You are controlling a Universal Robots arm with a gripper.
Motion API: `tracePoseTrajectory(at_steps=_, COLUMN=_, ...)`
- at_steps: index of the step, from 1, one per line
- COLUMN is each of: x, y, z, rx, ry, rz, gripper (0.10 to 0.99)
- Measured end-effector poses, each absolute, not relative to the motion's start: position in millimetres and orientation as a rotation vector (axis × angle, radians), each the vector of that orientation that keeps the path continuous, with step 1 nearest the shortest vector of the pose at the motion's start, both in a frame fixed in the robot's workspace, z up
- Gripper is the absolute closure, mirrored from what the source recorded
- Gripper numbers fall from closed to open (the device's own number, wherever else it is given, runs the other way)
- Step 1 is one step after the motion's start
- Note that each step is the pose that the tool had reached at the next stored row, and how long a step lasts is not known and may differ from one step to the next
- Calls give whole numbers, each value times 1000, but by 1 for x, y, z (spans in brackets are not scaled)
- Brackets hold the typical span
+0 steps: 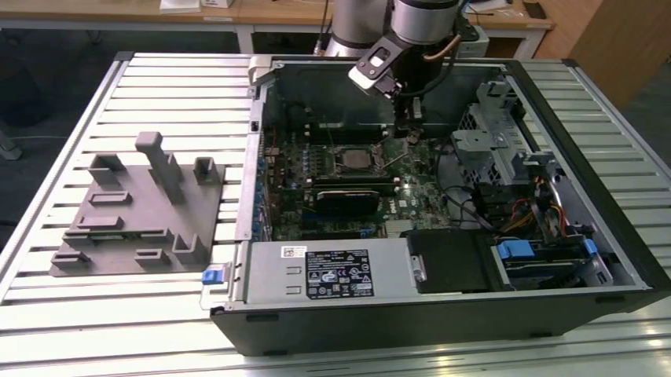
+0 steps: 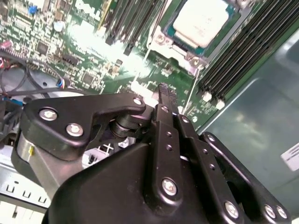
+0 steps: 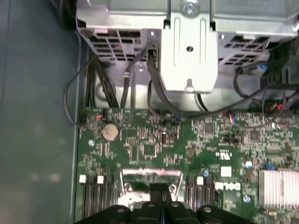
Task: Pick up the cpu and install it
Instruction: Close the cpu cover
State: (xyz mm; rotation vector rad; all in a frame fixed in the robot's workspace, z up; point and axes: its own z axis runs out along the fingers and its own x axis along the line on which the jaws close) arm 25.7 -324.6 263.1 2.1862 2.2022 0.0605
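- A slatted metal table (image 1: 126,86) with ribbed, pale grey strips carries everything.
- An open black computer case (image 1: 419,330) lies on its side on the table. Part of its far side is hidden behind the arm in the exterior view.
- A big grey plastic block with upright tabs (image 1: 137,212), matte and stepped, stands on the table just beside the case, on the exterior view's left.
- A green circuit board (image 3: 149,135), dense with small chips, covers the floor of the case.
- The silver-grey and dark robot arm (image 1: 419,23) reaches down into the case; its upper part is cut off.
- A perforated bare-metal drive cage (image 3: 187,51) borders the board, with black cables (image 3: 100,84) trailing beneath it.
- The black gripper (image 2: 163,89) hangs close above the board with its slim fingers pressed together and nothing between them.
- The cpu (image 2: 202,19), a thin square with a pale silver top, lies flat in its metal-framed socket on the board. It is near the fingertips but apart from them, and one edge is cut off.
- A round silver coin cell (image 3: 110,132) sits near the board's edge.
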Motion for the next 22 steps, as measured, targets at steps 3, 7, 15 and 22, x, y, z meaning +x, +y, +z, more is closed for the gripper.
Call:
tracePoseTrajectory(at_steps=3, x=32, y=-323, z=262, rx=2186, ry=2202, rz=60, gripper=980)
tracePoseTrajectory(at_steps=7, x=39, y=-322, z=261, rx=2187, ry=2203, rz=59, gripper=980)
tracePoseTrajectory(at_steps=15, x=53, y=-318, z=258, rx=2192, ry=2208, rz=48, gripper=980)
tracePoseTrajectory(at_steps=22, x=58, y=-315, z=255, rx=2193, ry=2208, rz=47, gripper=980)
